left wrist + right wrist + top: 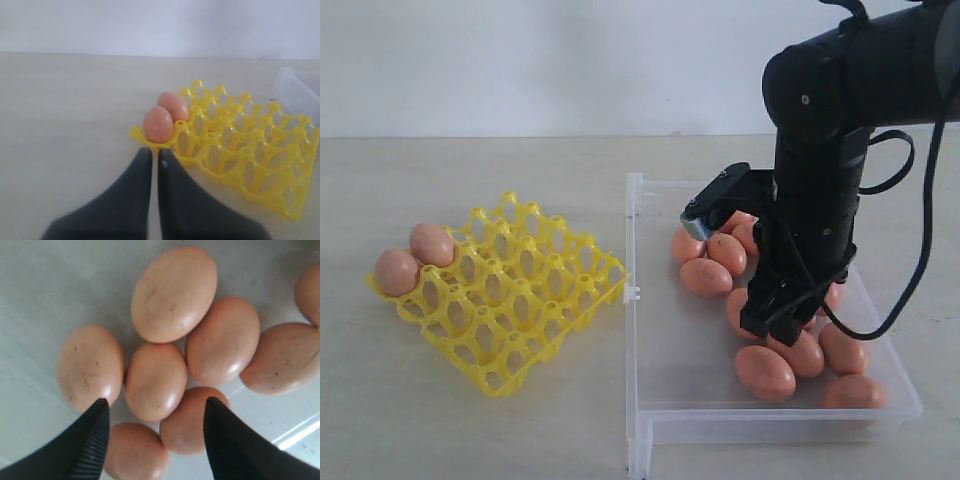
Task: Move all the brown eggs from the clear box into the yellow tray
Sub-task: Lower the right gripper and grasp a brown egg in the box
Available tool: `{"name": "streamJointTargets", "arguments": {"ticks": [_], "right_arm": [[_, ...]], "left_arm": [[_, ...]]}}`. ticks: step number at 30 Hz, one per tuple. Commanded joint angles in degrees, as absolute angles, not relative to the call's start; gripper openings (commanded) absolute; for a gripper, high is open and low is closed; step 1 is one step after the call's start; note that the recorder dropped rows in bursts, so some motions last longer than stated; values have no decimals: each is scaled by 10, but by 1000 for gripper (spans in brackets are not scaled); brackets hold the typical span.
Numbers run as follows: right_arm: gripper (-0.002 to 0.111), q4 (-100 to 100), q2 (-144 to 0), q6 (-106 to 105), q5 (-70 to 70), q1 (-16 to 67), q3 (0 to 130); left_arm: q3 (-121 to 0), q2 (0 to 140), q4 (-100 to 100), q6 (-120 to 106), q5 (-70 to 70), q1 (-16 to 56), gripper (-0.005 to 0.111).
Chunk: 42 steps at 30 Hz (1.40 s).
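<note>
Right pincer (156, 401) hung released over the brown eggs (173, 292) in the clear box (685, 350).
One egg (156, 380) lay under the gap between its fingers (90, 440); left pincer (154, 152) was clenched beside the yellow tray (520, 290).

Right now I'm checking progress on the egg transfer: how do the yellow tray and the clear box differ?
The yellow tray is an opaque lattice of round cups; the clear box is see-through, with a flat floor and low walls. The tray holds only two brown eggs, seated in cups along one edge; the box holds many more, lying loose in clusters. Both rest on the same table.
</note>
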<state>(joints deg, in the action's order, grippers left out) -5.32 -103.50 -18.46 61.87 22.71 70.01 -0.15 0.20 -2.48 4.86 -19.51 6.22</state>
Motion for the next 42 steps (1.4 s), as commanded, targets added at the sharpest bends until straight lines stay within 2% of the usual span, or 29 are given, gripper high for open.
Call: {"name": "streamJointTargets", "arguments": {"ticks": [1,16,42], "right_arm": [[49,-68,-1036,-190,556,223,703],[49,-92,-1054,-96,544,222,697],[49,-89,-1132,-78,557,222,686]], "left_arm": [[0,0,-23,49,-194,66,4],[0,0,-23,49,-194,66,4],[0,0,-23,49,-194,66,4]]}}
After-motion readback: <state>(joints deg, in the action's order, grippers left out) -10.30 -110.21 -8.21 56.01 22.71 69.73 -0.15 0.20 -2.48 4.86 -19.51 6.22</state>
